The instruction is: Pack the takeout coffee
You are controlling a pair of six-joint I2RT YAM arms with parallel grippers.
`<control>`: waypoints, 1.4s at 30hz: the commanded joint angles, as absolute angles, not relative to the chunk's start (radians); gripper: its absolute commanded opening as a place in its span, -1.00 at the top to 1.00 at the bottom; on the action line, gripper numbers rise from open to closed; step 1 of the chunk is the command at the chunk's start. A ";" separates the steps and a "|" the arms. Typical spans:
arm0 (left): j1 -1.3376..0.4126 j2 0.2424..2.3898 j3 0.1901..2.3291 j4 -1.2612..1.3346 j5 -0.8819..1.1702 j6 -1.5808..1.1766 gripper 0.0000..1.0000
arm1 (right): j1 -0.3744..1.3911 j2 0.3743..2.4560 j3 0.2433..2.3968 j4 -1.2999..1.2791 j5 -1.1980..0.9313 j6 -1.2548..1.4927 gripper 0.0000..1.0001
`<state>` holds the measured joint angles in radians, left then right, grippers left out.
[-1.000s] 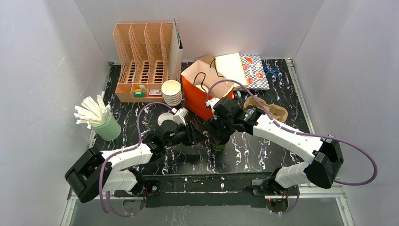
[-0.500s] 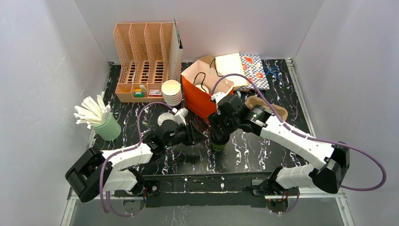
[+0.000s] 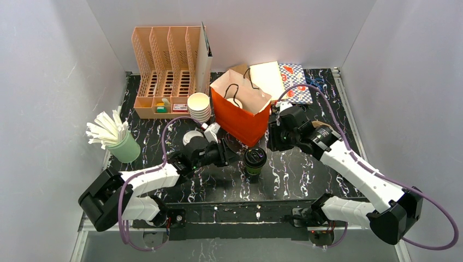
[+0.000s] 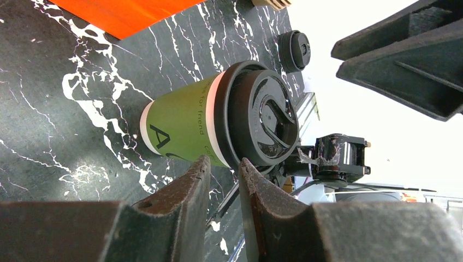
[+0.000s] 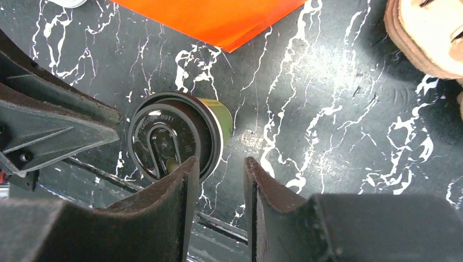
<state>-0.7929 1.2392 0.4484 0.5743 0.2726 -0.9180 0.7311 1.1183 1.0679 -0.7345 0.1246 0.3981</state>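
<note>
Takeout coffee: dark green paper cup with black snap-on plastic lid (image 3: 255,159), standing upright on the black, white-veined desk (image 3: 306,172), just in front of the open orange paper bag (image 3: 240,123), with nothing holding it. Left pincer (image 4: 224,168) is hovering just beside the cup wall, jaws narrowly parted and empty. Right pincer (image 5: 219,164) is hanging above and beside it, also parted and empty. Likely hazards: a sideways nudge tipping the cup, a squeeze popping the lid, or the two close arms colliding.
</note>
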 commanded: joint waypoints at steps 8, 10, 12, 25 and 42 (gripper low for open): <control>-0.789 1.270 0.490 0.576 0.294 -0.912 0.49 | 0.586 1.107 0.968 -0.552 -0.168 0.400 0.32; -0.789 1.273 0.492 0.575 0.296 -0.911 0.49 | 0.582 1.117 0.966 -0.543 -0.184 0.398 0.34; -0.789 1.276 0.494 0.575 0.297 -0.911 0.49 | 0.580 1.126 0.965 -0.539 -0.197 0.395 0.38; -0.789 1.287 0.503 0.600 0.325 -0.911 0.50 | 0.580 1.155 0.926 -0.542 -0.240 0.367 0.40; -0.789 1.331 0.512 0.620 0.339 -0.914 0.48 | 0.580 1.163 0.892 -0.540 -0.261 0.368 0.42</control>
